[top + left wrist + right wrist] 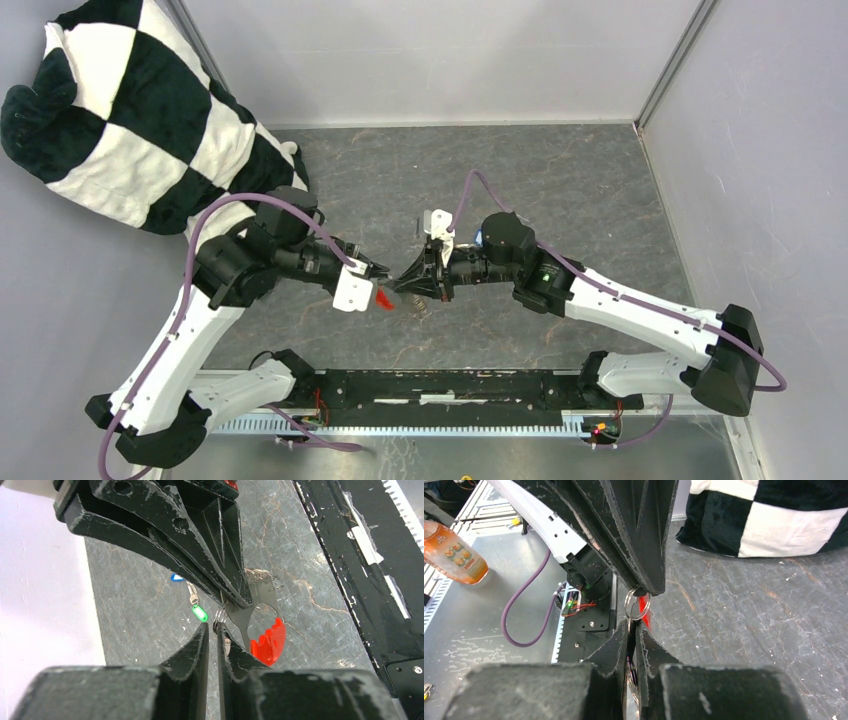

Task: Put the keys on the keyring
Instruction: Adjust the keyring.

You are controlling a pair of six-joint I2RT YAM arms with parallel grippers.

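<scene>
"Are the keys on the keyring (268, 640) yet?"

"No. The green key (199, 613) and the blue key (176, 577) lie on the worktop (145, 630), apart from it."

"Who has the keyring?"

"The right gripper (633, 631) is closed on it, up in the middle. The left gripper (212, 634) is almost closed at the ring (637, 605). I cannot tell if it pinches."

"So both keys are left to do."

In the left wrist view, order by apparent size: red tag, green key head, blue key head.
Largest first:
red tag, nearest the camera
green key head
blue key head, partly hidden, so rank unsure
</scene>
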